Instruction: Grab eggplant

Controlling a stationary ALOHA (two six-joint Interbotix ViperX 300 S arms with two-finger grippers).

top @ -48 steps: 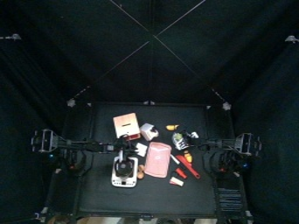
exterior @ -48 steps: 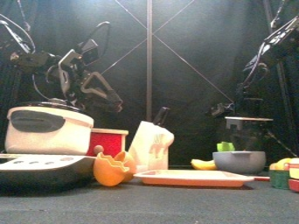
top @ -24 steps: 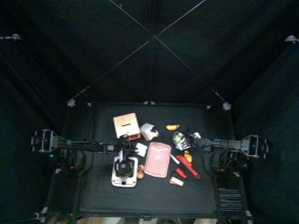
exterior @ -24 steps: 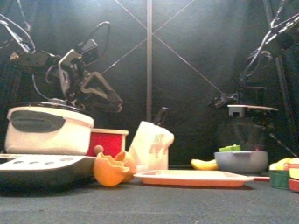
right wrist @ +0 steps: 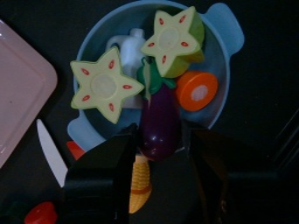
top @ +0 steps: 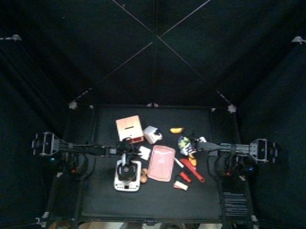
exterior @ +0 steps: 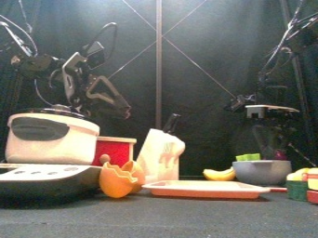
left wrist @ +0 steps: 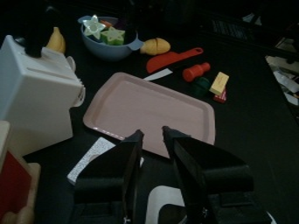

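Note:
The eggplant [right wrist: 160, 128] is dark purple and lies in a blue bowl [right wrist: 228, 39] with star fruit slices [right wrist: 107, 83] and a carrot slice. My right gripper [right wrist: 167, 171] hangs open right above it, a jaw on either side, not touching. In the front view the bowl [exterior: 256, 171] stands at the right, the eggplant shows above its rim, and the right gripper [exterior: 266, 119] is above it. In the top view the right gripper [top: 199, 144] is over the bowl. My left gripper [left wrist: 153, 150] is open and empty above a pink tray [left wrist: 152, 109].
A white rice cooker [exterior: 50, 136], a red box [exterior: 114, 149], a white carton [exterior: 159, 154] and an orange piece [exterior: 118, 179] stand at the left and middle. The pink tray [exterior: 205, 190] lies at the front. A banana [exterior: 220, 174] lies beside the bowl. A red-handled knife [left wrist: 176, 59] lies past the tray.
My right arm has risen and its wrist has shifted a little to the right above the bowl. The left arm has not moved.

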